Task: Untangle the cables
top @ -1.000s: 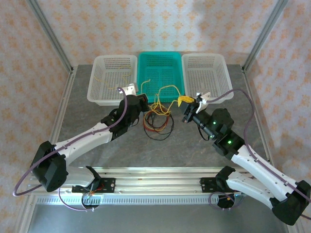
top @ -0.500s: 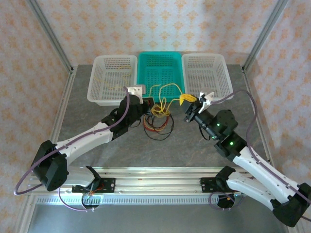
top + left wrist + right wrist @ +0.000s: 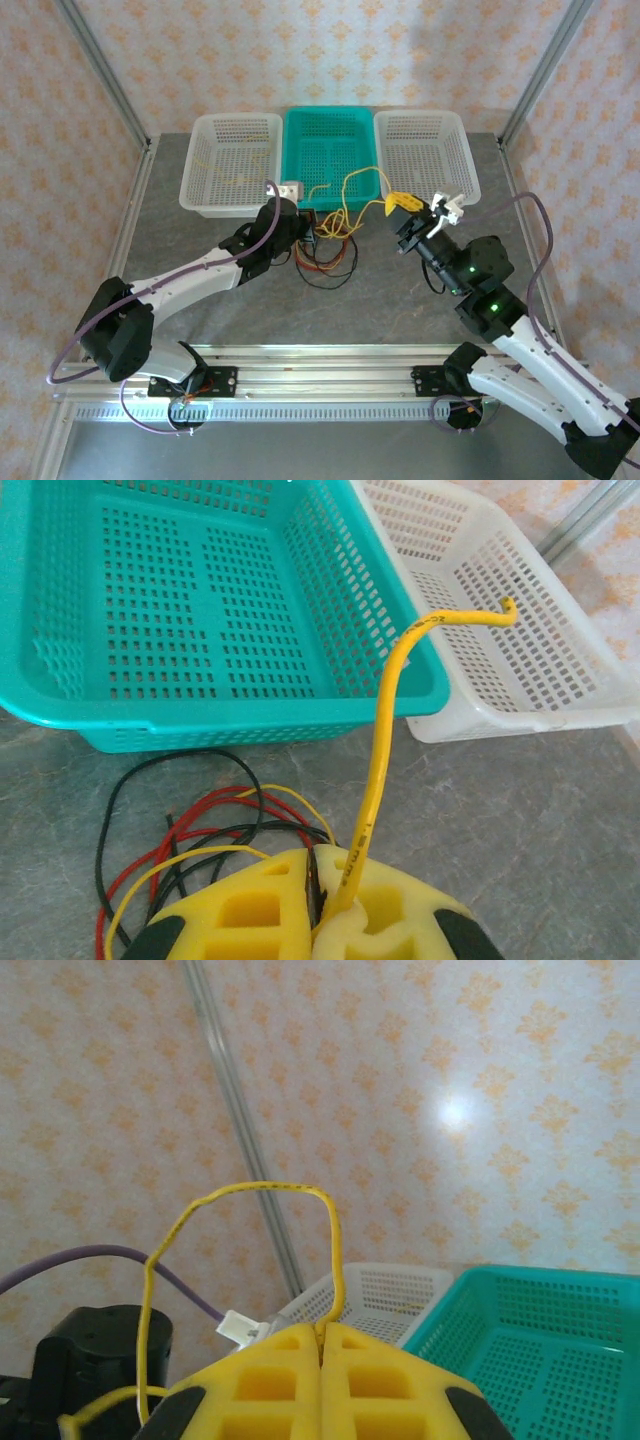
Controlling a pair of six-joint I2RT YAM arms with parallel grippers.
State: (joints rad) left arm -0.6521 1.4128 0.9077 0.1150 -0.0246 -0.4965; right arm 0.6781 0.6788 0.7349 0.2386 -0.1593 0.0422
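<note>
The cables (image 3: 325, 258) lie as a tangle of red, black and yellow loops on the grey table in front of the teal basket (image 3: 333, 150). My left gripper (image 3: 308, 224) sits at the tangle's left edge. In the left wrist view it (image 3: 318, 858) is shut on a yellow cable (image 3: 378, 770) that rises toward the right, with the other loops (image 3: 190, 825) lying to its left. My right gripper (image 3: 398, 204) is raised to the right of the tangle and shut on a yellow cable (image 3: 352, 181) that arches back toward the pile. In the right wrist view, that loop (image 3: 250, 1192) stands above the closed pads (image 3: 321, 1332).
Three baskets line the far side: a white one (image 3: 232, 140) on the left holding a loose yellow wire (image 3: 232, 180), the teal one in the middle, and a white one (image 3: 425, 150) on the right. Metal frame posts stand at the table's corners.
My right gripper has moved right and away from the pile, drawing the yellow loop out with it. My left gripper has shifted right, closer to the tangle.
</note>
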